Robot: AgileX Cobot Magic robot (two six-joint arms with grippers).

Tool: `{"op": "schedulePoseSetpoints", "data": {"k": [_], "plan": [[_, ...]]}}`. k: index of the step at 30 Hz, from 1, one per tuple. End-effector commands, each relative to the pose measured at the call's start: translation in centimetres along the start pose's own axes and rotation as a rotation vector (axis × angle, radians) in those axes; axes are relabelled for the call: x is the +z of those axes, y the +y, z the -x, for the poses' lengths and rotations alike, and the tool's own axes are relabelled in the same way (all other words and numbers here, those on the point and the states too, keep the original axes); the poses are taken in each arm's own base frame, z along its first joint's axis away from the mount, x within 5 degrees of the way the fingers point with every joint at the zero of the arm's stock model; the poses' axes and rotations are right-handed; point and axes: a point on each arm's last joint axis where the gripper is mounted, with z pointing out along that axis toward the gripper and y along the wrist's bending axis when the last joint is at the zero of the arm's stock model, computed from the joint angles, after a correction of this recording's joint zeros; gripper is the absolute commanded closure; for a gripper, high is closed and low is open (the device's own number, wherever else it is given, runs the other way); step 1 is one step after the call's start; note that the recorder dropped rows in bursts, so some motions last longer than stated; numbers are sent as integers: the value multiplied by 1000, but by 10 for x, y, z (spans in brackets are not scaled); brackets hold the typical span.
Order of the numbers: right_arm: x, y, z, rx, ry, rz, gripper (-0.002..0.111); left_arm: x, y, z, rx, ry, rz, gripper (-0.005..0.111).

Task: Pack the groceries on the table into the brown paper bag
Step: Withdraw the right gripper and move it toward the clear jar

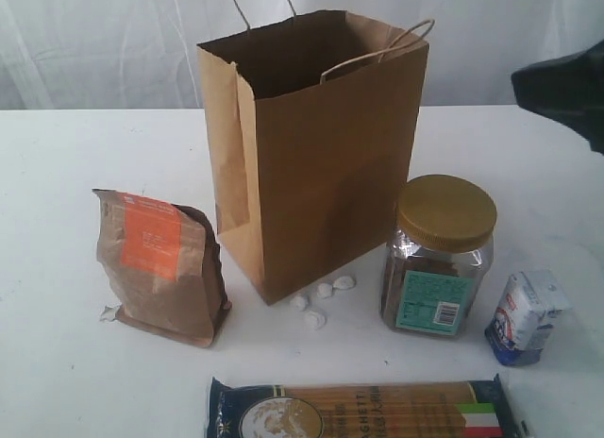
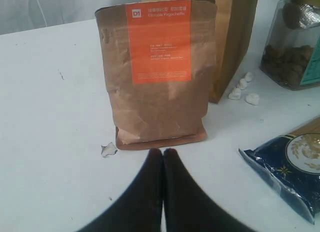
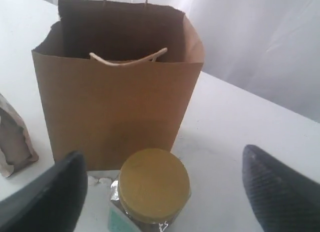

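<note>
The tall brown paper bag (image 1: 311, 155) stands open at mid-table. A kraft pouch with an orange label (image 1: 160, 268) stands to its left. On its right is a gold-lidded clear jar (image 1: 439, 254), and beside that a small blue-white packet (image 1: 526, 317). A long spaghetti pack (image 1: 363, 410) lies along the front edge. My left gripper (image 2: 162, 152) is shut and empty, well above the table just in front of the pouch (image 2: 157, 72). My right gripper (image 3: 162, 154) hangs open high up and off to the right of the jar (image 3: 154, 184), clear of the lid.
Several small white pebble-like bits (image 1: 321, 296) lie at the bag's front corner. A torn scrap (image 2: 108, 150) rests by the pouch's base. The dark right arm (image 1: 566, 89) shows at the upper right. A white curtain closes off the back of the table (image 1: 75, 362).
</note>
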Motion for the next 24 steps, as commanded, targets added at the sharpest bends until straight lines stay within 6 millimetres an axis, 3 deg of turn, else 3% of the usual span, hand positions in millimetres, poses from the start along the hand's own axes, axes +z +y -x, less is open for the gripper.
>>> {"op": "schedulePoseSetpoints", "data": {"k": [1, 5, 8, 11, 15, 20, 24], "plan": [[-17, -3, 0, 5, -59, -37, 29, 0, 0, -1, -6, -2, 3, 107], [-29, -4, -13, 115, 35, -63, 29, 0, 0, -1, -6, -2, 3, 107], [-23, -1, -35, 188, 188, -61, 29, 0, 0, -1, -6, -2, 3, 107], [4, 14, -77, 289, 325, 8, 29, 0, 0, -1, -6, -2, 3, 107], [33, 28, -114, 376, 284, 58, 29, 0, 0, -1, -6, -2, 3, 107], [66, 30, -130, 392, 179, 40, 25, 0, 0, -1, -6, -2, 3, 107], [90, 36, -143, 373, 238, 53, 17, 0, 0, -1, -6, -2, 3, 107]]}}
